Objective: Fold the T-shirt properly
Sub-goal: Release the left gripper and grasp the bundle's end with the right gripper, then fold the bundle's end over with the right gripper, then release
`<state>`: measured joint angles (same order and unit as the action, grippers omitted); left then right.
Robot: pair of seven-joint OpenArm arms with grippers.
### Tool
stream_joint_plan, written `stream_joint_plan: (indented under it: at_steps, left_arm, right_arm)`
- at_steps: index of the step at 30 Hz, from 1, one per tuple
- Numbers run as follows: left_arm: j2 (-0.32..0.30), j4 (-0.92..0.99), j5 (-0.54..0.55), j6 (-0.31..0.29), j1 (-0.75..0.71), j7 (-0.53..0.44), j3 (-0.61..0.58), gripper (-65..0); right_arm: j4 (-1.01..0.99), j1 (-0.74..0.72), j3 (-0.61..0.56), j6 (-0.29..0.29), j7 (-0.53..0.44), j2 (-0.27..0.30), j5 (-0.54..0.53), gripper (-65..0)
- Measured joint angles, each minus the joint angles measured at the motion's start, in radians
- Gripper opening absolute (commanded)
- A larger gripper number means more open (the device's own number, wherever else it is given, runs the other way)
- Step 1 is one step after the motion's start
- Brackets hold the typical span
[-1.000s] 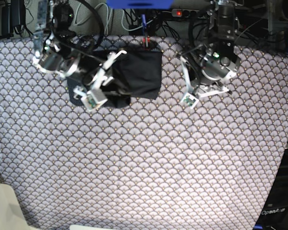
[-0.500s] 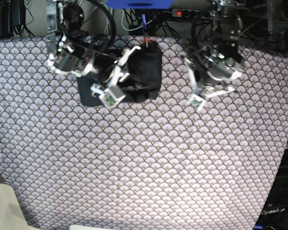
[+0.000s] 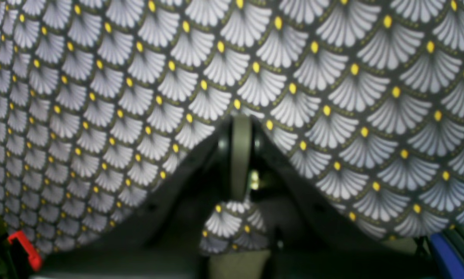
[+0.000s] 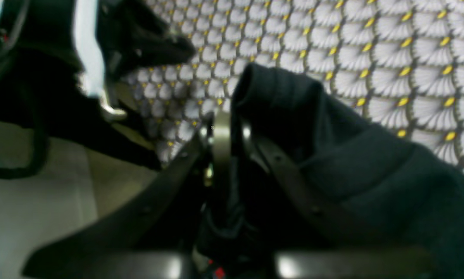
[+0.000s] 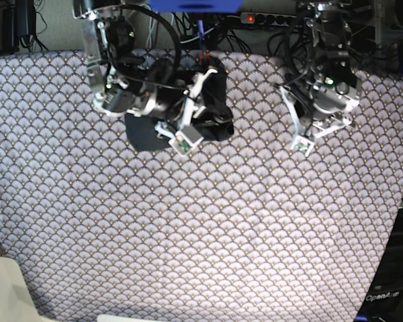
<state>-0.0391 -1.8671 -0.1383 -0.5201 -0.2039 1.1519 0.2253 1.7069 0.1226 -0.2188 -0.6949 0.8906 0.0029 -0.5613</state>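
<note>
Near the far edge of the counter (image 5: 201,255), covered in grey scallop-patterned cloth (image 5: 208,221), the black T-shirt (image 5: 215,107) lies bunched in a small dark mound. My right jaws are clenched on a fold of it, seemingly lifting that fold a little, though the view is blurred. My left jaws are shut on nothing, above bare cloth well to the side.

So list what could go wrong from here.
1. The right gripper is shut on a bunched wad of the T-shirt, so it may carry several layers across and spoil the fold.
2. The left gripper is shut with nothing in it, off the shirt, over the cloth; nothing pins the other side, so it could drag.
</note>
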Motion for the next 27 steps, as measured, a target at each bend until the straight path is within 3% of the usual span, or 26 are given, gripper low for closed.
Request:
stream_joint_plan:
  at_steps: [9, 19, 24, 27]
  left_arm:
    - [0.000, 0.000, 0.000, 0.000, 0.001, 0.000, 0.000, -65.0]
    - [0.000, 0.000, 0.000, 0.000, 0.002, 0.000, 0.000, -65.0]
    - [0.000, 0.000, 0.000, 0.000, 0.002, 0.000, 0.000, -65.0]
    - [0.000, 0.000, 0.000, 0.000, 0.002, 0.000, 0.000, -65.0]
  right_arm:
    - [-0.075, -0.025, 0.000, 0.000, 0.003, 0.003, -0.002, -64.8]
    - [-0.122, -0.036, 0.000, 0.000, 0.000, 0.003, -0.002, -53.2]
    - [-0.119, -0.036, -0.013, 0.000, 0.000, 0.004, -0.002, -51.4]
    - [-0.101, -0.039, -0.089, 0.000, 0.008, 0.018, 0.004, -51.5]
